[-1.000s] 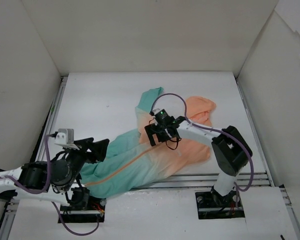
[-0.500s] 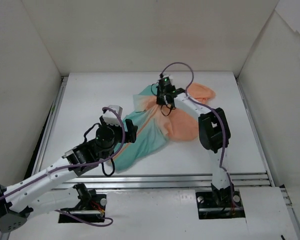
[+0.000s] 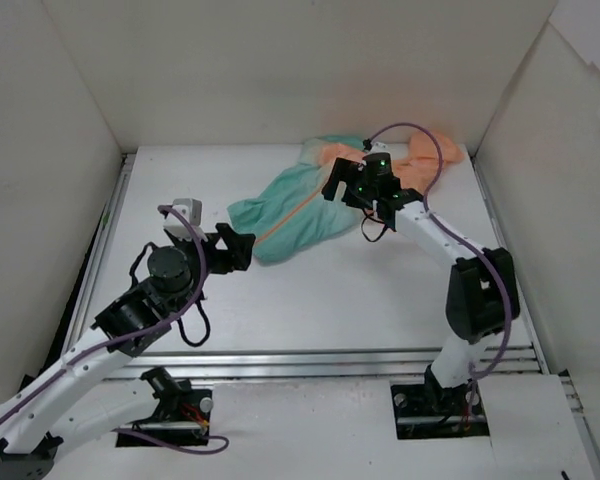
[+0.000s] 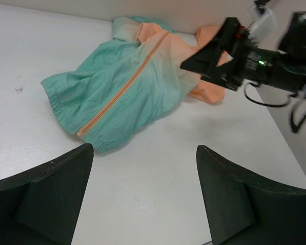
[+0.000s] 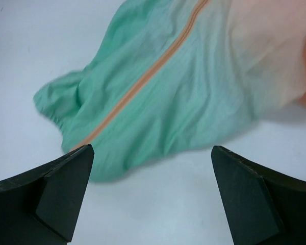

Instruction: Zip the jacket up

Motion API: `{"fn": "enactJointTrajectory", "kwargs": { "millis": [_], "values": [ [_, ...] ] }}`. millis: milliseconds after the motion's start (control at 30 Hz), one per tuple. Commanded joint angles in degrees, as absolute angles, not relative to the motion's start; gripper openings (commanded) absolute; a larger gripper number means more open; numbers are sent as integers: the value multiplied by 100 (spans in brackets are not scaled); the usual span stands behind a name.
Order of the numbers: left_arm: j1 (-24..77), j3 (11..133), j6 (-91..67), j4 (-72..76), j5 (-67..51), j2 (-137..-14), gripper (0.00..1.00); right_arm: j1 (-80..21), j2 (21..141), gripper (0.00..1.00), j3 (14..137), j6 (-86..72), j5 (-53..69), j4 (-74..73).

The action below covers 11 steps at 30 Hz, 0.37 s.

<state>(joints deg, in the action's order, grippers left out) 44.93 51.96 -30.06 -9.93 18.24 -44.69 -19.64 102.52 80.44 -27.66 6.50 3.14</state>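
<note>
**Q.** What has been displaced since the frame half a second earlier?

**A.** The jacket (image 3: 295, 205) has been carried from the middle of the table (image 3: 360, 290) toward 1 o'clock, and its peach end is now bunched against the back wall (image 3: 280, 90). The left gripper (image 3: 238, 250) has been drawn off the fabric. The right gripper (image 3: 338, 186) has been lifted and shifted to the right.

**Q.** How are the grippers set?

**A.** Both are shown with jaws spread wide and nothing between them. No cloth is held by either, as is confirmed in each wrist view.

**Q.** Where is the jacket placed, and how is it oriented?

**A.** It is laid in the far right part of the table. Its long axis, marked by the orange zipper (image 4: 125, 84), is run from the teal hem at 8 o'clock to the peach collar at 2 o'clock. Whether the teeth are already joined cannot be told, and no slider can be made out.

**Q.** Which relation is decisive for the coming move?

**A.** The hem end of the zipper is found at 2 o'clock of the left gripper, near but not touched, so that arm is judged the nearer to it. The right gripper is hung above the peach-to-teal middle, nearer the collar. A pull along the zipper would therefore be directed from 8 toward 2 o'clock.
</note>
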Motion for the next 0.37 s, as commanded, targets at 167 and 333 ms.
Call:
{"fn": "enactJointTrajectory", "kwargs": {
  "millis": [167, 333],
  "values": [
    [4386, 4755, -3349, -1449, 2162, -3737, 76, -2944, 6106, 98, 5075, -2716, 152, 1611],
    [4386, 4562, -3480, -1784, 2267, -3253, 77, -3085, 4405, 98, 4500, -2426, -702, 363]
  ]
}}
